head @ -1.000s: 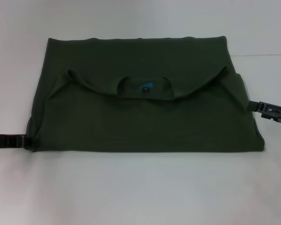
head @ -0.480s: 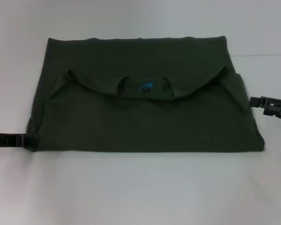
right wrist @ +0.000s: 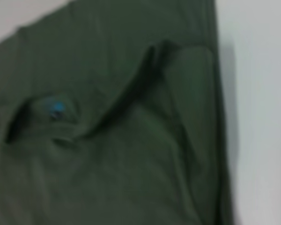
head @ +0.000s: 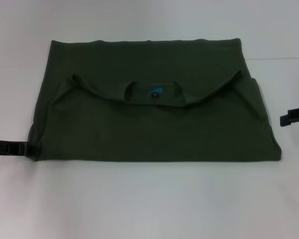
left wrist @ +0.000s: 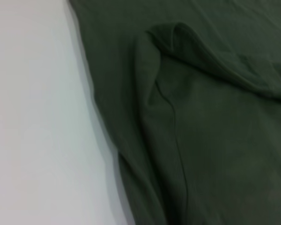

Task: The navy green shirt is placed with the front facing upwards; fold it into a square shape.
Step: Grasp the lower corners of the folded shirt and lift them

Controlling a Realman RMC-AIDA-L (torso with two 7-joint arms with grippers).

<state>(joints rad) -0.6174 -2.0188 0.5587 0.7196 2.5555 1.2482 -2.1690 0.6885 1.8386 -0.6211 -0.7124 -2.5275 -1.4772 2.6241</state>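
Note:
The navy green shirt point(head: 149, 124) lies on the white table, folded across into a wide rectangle. Its folded-over part ends in a curved edge with the round collar point(head: 154, 99) and a small blue neck label point(head: 156, 91) at the middle. My left gripper point(head: 26, 148) lies low at the shirt's near left corner, touching the cloth edge. Clear of the shirt's right edge, my right gripper point(head: 293, 125) is open, with nothing between its fingers. The left wrist view shows a folded sleeve of the shirt point(left wrist: 201, 140). In the right wrist view I see the shirt point(right wrist: 107, 154) and the label point(right wrist: 56, 107).
The white table point(head: 149, 199) extends in front of the shirt and on both sides of it. A faint seam line on the table point(head: 279, 58) runs off to the far right.
My right gripper has drawn back to the right, away from the shirt's right edge. The left gripper and the shirt have not moved.

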